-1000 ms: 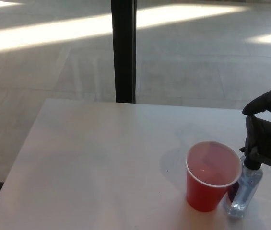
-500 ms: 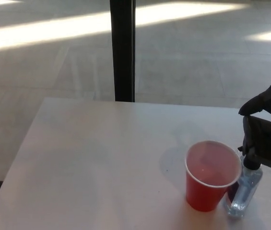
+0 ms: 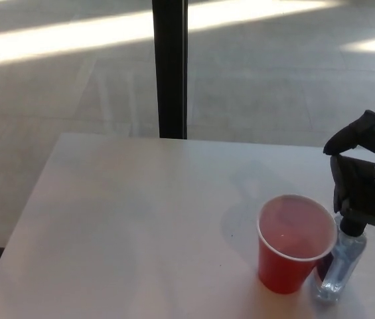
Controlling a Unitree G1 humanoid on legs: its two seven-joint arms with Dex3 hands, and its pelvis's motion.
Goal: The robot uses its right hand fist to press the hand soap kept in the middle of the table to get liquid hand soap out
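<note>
Head view: one white table fills the near part of the scene, with a pale floor beyond it and a single dark vertical post rising behind the far edge.

Two containers stand on the table, both toward the near right. The first is one red cup with a white rim, upright and open at the top; its inside looks pinkish red, and whether any liquid lies in it cannot be told. The second is one clear hand soap bottle, upright, just beside the cup on its right and seemingly touching or almost touching it. Through its clear wall it looks filled with a colourless liquid, though the level cannot be made out. A black pump cap tops the bottle. So the soap is not at the middle of the table but near its right, close to the near edge.

One robot hand shows: the right hand, black, coming in from the right edge. Its fingers are curled inward in a loose fist with a small gap of light between the upper finger and the lower ones, and nothing is gripped inside. The underside of the hand sits directly on top of the pump cap, in contact with it or a hair above; the exact contact is hard to judge. The left hand is out of the picture.
</note>
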